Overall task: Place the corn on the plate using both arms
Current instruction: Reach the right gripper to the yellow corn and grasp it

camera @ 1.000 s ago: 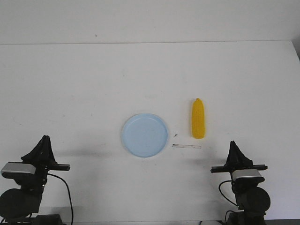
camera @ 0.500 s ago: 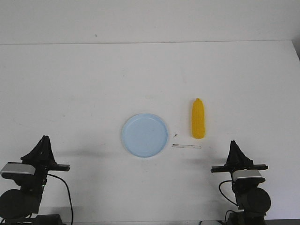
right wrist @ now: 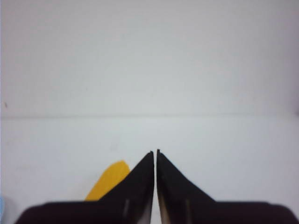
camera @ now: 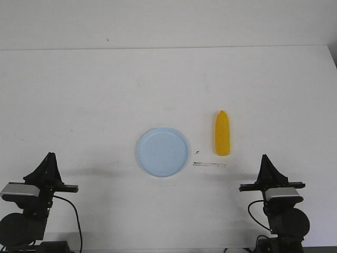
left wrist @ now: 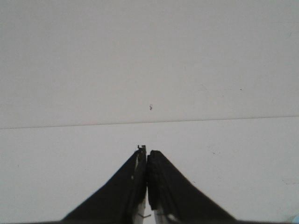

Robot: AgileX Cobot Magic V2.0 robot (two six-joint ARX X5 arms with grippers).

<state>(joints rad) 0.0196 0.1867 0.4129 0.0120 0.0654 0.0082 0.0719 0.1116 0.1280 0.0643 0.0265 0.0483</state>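
Note:
The yellow corn (camera: 222,133) lies on the white table, pointed end away from me, just right of the pale blue plate (camera: 162,152). The plate holds nothing. My left gripper (camera: 49,156) is shut and empty at the near left, far from the plate; it also shows in the left wrist view (left wrist: 147,152). My right gripper (camera: 266,158) is shut and empty at the near right, nearer me than the corn. In the right wrist view the gripper (right wrist: 155,151) partly hides the corn (right wrist: 108,181).
A thin grey strip (camera: 209,165) lies on the table between the plate and the right gripper, with a small dark speck (camera: 197,152) beside it. The table's far edge meets a white wall.
The right arm has shifted slightly to the right and away from me. The corn, the plate and the left arm have not moved.

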